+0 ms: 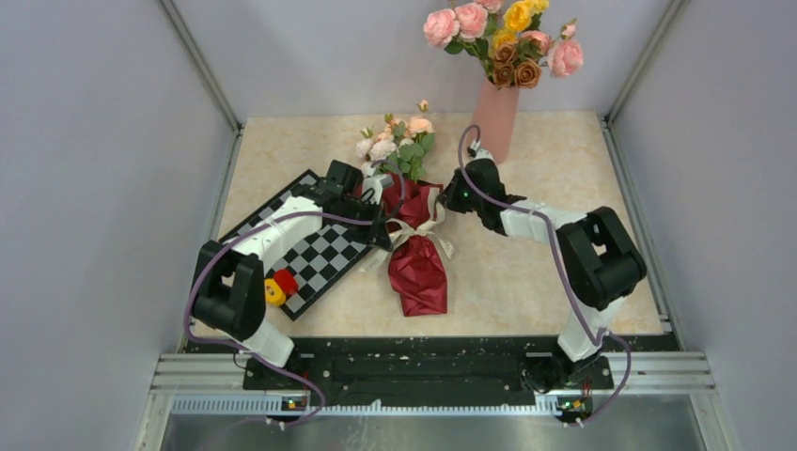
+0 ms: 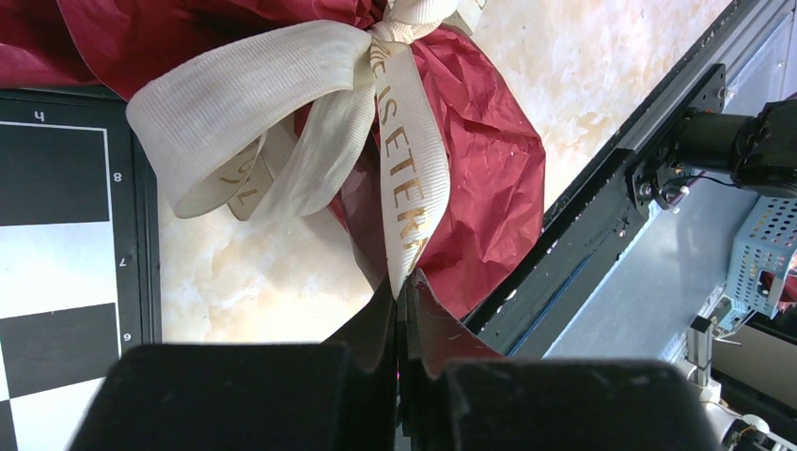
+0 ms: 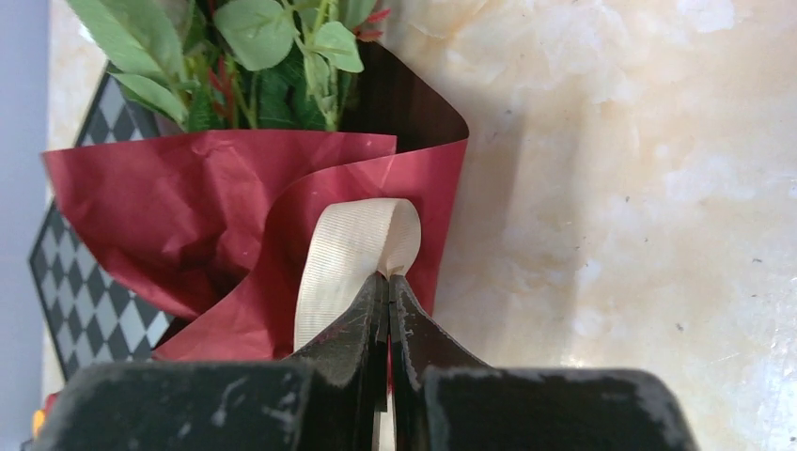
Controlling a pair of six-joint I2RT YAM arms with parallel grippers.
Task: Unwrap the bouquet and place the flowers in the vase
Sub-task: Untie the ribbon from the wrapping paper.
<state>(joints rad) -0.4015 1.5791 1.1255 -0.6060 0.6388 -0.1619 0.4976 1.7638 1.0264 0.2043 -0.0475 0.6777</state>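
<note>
While bouquet point(image 1: 416, 258) lies on table point(image 1: 526, 277), L gripper point(image 2: 402, 299) clamped on ribbon point(image 2: 404, 169) tail, R gripper point(image 3: 387, 280) clamped on its loop.

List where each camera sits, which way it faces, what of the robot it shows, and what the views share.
Top external: above and behind the arms, looking down on the table; both arms show whole.
Left wrist: on the left arm, facing along the shut left gripper at the ribbon tail it pinches.
Right wrist: on the right arm, facing along the shut right gripper at the ribbon loop it pinches.
Shared: all three show the bouquet and the chessboard.
</note>
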